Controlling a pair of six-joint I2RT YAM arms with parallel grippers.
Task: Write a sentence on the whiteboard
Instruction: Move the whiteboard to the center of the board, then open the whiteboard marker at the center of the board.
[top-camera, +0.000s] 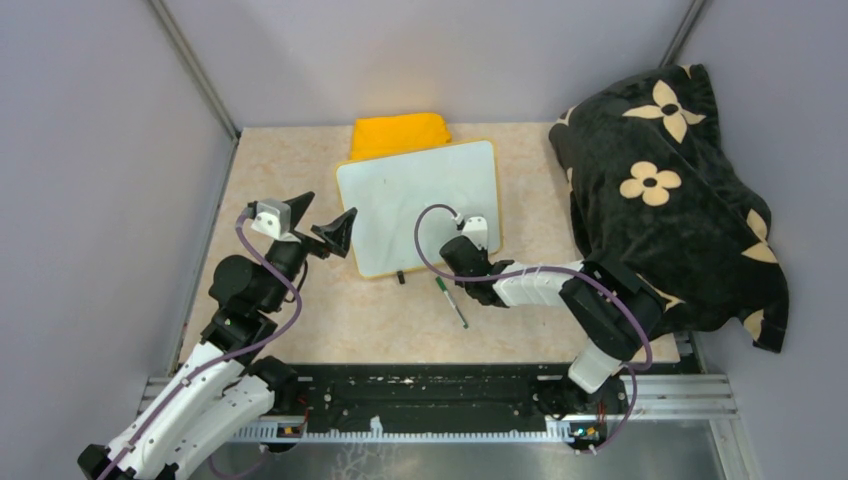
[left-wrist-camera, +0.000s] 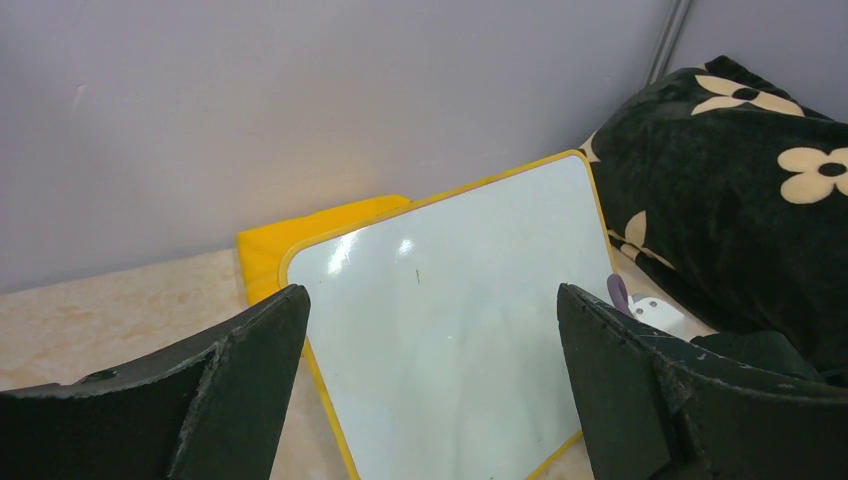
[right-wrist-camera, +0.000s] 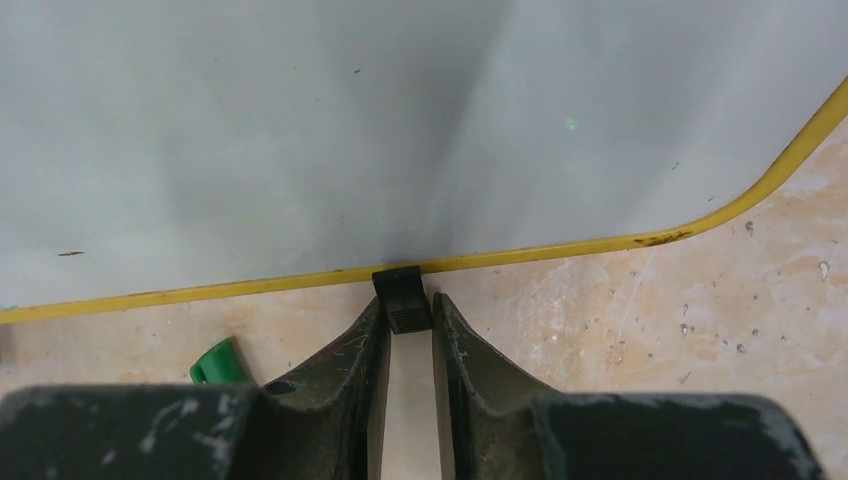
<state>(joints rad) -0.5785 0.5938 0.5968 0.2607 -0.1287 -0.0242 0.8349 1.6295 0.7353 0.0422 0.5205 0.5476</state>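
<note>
The whiteboard (top-camera: 420, 200) lies flat in the middle of the table, white with a thin yellow rim. Its face is blank; no sentence shows, only faint specks. My right gripper (top-camera: 470, 265) is at its near edge, and in the right wrist view (right-wrist-camera: 405, 312) the narrow jaws hold a small black clip (right-wrist-camera: 400, 292) on the rim. A green-capped marker (top-camera: 450, 300) lies on the table just near that gripper; its cap (right-wrist-camera: 215, 362) shows left of the fingers. My left gripper (top-camera: 322, 222) hangs wide open and empty at the board's left edge, facing across the board (left-wrist-camera: 450, 330).
A folded yellow cloth (top-camera: 398, 133) lies behind the board against the back wall. A big black blanket with cream flowers (top-camera: 670, 190) fills the right side. A second black clip (top-camera: 400, 277) sticks out of the near rim. Grey walls close in left and back.
</note>
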